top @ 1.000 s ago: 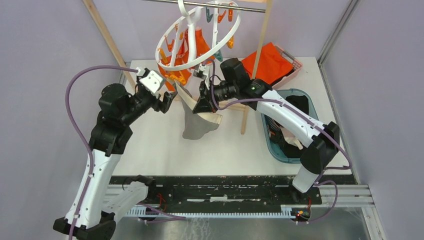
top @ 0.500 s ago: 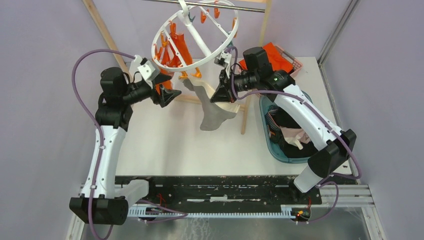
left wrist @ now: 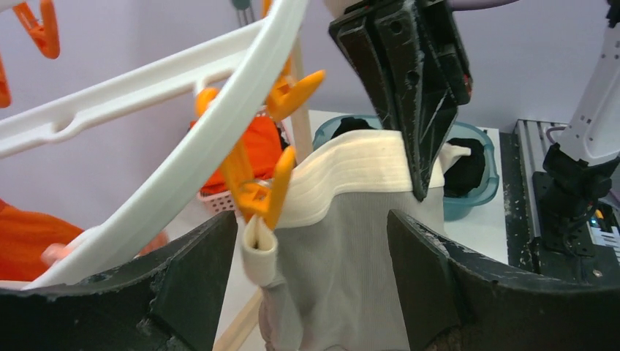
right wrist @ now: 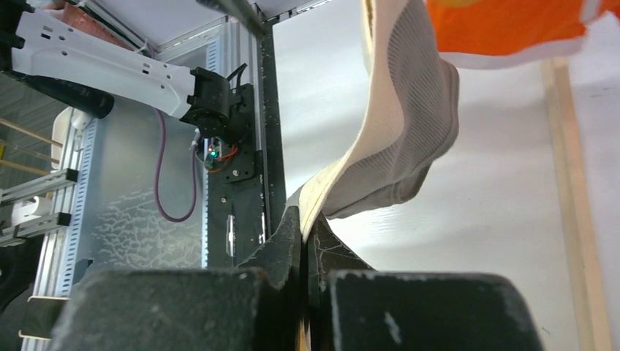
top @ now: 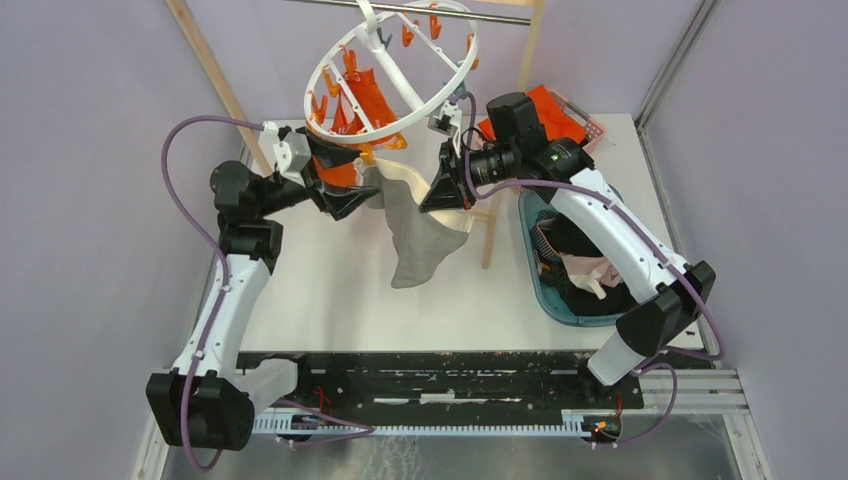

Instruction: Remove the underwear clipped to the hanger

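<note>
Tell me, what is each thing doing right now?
Beige underwear, one corner pegged, waistband pinched.
Orange underwear, clipped to hanger.
Hanger, hanging, tilted.
Peg, shut on beige waistband.
Left pincer, open at the pegged corner.
Right pincer, shut on beige underwear.

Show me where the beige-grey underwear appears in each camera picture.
Top view: the beige-grey underwear hangs at centre, under the white hanger.
Left wrist: lower middle, inside the open left hand.
Right wrist: upper middle, drooping above that hand.
Shared landmark: the right hand pinching its cream waistband.
</note>
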{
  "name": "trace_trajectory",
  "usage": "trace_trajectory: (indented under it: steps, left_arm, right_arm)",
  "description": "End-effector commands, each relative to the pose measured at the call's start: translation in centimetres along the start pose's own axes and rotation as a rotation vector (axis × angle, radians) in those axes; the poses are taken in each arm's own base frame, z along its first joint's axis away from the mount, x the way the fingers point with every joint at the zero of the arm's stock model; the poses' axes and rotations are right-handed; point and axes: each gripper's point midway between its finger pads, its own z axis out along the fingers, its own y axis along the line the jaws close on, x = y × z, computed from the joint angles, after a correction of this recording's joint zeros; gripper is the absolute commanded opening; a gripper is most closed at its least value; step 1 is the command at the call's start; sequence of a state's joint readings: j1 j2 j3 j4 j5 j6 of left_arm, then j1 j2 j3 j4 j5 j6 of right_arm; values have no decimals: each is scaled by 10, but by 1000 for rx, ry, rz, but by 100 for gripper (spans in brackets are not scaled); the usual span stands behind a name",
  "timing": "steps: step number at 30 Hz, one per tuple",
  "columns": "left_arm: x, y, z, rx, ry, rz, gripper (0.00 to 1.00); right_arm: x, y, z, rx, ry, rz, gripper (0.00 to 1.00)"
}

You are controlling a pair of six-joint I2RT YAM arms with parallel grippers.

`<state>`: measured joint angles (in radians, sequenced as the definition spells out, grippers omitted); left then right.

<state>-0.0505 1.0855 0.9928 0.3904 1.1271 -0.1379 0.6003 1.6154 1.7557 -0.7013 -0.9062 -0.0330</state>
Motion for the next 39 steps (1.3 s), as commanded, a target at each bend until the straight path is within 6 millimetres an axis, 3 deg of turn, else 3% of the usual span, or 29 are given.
trace_trajectory:
  steps: [1,6,19,31,39]
  left_arm:
    - [-36,-24,6,57,-129,119,83]
    - [-34,-34,15,88,-155,109,81]
    - [-30,-2,14,-105,-226,44,79]
    - [-27,-2,20,-64,-261,-19,83]
    - [-38,0,25,-27,-319,-22,84]
  right_arm:
    - [-22,25,-9,-70,-51,-48,2]
    - [-21,30,-7,-95,-51,-38,2]
    - [-26,42,-10,-130,-67,-40,1]
    - [-25,47,-12,-149,-72,-34,0]
    - [-23,48,-11,-156,-68,-29,1]
